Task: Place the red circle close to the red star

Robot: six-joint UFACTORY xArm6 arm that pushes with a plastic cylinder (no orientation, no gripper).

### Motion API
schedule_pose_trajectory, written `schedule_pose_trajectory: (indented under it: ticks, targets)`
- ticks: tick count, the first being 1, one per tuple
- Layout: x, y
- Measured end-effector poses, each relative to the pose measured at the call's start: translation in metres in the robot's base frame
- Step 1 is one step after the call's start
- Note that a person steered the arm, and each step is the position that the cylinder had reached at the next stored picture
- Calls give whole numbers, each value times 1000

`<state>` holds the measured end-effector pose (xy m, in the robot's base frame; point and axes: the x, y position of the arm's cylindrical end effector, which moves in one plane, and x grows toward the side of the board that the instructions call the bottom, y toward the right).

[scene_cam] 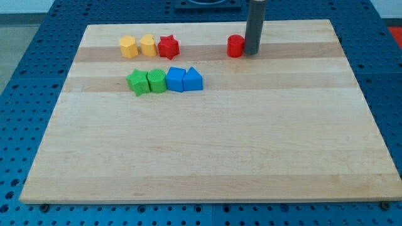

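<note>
Wood of the tabletop (pixel 207 150) fills most of the view, and around it lies a blue plate with holes (pixel 25 75), which is cut off at every edge. The rod (pixel 255 25) comes down from the view's top, where its upper part is cut off. My tip (pixel 252 53) stands on the tabletop, touching the right side of the red circle (pixel 235 46) or just beside it; I cannot tell which, because the rod partly hides that side. This tool is a plain rod with no parts that spread or press together, and it pinches nothing.

The red star (pixel 168 47) is well apart, to the view's left of the red circle, at about the same height. It touches a yellow block (pixel 148 46), and next to this stands another yellow block (pixel 127 47); their shapes are hard to make out. Below this row, four blocks stand close in a line: a green star (pixel 137 82), a green block (pixel 156 81), a blue block (pixel 176 80) and a blue block with a pointed top (pixel 193 80).
</note>
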<state>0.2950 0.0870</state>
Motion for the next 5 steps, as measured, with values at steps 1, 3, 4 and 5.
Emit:
schedule_pose_trajectory:
  ticks: [1, 3, 4, 5]
  targets:
    - [0, -17]
    - [0, -57]
    - [0, -77]
    - [-1, -59]
